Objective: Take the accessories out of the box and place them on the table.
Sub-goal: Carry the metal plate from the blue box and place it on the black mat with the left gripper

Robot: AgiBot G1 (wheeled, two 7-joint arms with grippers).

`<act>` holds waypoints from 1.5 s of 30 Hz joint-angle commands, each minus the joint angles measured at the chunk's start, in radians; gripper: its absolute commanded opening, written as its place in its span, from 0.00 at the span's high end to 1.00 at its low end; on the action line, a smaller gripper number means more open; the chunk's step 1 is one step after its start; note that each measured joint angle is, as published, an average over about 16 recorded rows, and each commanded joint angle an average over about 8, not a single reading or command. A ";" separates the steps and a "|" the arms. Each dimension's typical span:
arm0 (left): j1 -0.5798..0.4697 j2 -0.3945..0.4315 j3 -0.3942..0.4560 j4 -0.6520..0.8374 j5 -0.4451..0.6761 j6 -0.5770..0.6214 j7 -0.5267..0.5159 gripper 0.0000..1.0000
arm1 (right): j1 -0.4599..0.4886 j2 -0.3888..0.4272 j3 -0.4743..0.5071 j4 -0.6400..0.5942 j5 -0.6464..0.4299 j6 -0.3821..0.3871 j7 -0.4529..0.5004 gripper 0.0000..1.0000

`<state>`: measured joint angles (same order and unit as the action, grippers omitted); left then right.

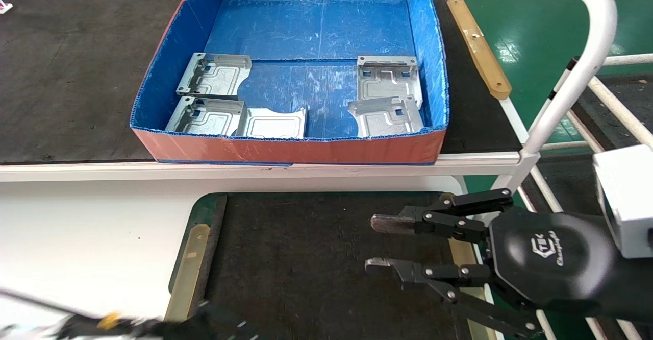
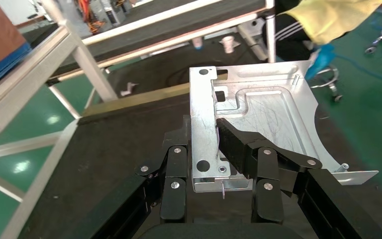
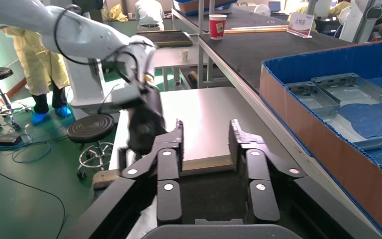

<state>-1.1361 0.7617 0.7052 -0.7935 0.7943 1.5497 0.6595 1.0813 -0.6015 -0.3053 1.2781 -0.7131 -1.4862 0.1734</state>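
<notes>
The box (image 1: 306,151), blue inside and orange-red outside, stands on the far surface with several silver plates in it: two at its left (image 1: 217,74), one at front middle (image 1: 273,123), two at its right (image 1: 388,77). My left gripper (image 2: 205,134) is shut on the bent edge of another plate (image 2: 268,114), held above the dark mat. In the head view the left arm (image 1: 204,324) shows, at the bottom edge. My right gripper (image 1: 373,244) is open and empty over the right part of the table's mat (image 1: 306,258). It also shows in the right wrist view (image 3: 206,134), with the box (image 3: 328,149) beside it.
A white tube rail (image 1: 586,49) rises at the right. A tan strip (image 1: 479,49) lies right of the box. Tan strips (image 1: 191,263) flank the mat. A red cup (image 3: 217,26) stands far off. Stools and people stand beyond the table.
</notes>
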 commanded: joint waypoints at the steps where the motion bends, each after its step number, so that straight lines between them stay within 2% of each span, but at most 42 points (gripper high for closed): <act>1: -0.014 0.049 0.017 0.048 0.016 -0.010 0.054 1.00 | 0.000 0.000 0.000 0.000 0.000 0.000 0.000 0.00; 12: -0.125 0.324 0.047 0.360 0.091 -0.129 0.181 1.00 | 0.000 0.000 -0.001 0.000 0.000 0.000 0.000 0.00; 20: -0.190 0.469 0.053 0.542 0.107 -0.202 0.234 1.00 | 0.000 0.000 -0.001 0.000 0.001 0.000 0.000 0.00; 25: -0.230 0.545 0.050 0.647 0.110 -0.317 0.256 1.00 | 0.000 0.000 -0.001 0.000 0.001 0.000 -0.001 0.00; 30: -0.249 0.589 0.051 0.683 0.111 -0.454 0.267 1.00 | 0.000 0.001 -0.001 0.000 0.001 0.001 -0.001 0.00; 33: -0.248 0.596 0.055 0.662 0.107 -0.495 0.261 1.00 | 0.000 0.001 -0.001 0.000 0.001 0.001 -0.001 0.00; 45: -0.248 0.593 0.092 0.597 0.097 -0.481 0.218 1.00 | 0.000 0.001 -0.002 0.000 0.001 0.001 -0.001 0.00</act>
<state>-1.3844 1.3553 0.7981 -0.1957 0.8932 1.0672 0.8833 1.0817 -0.6007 -0.3073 1.2781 -0.7117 -1.4854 0.1725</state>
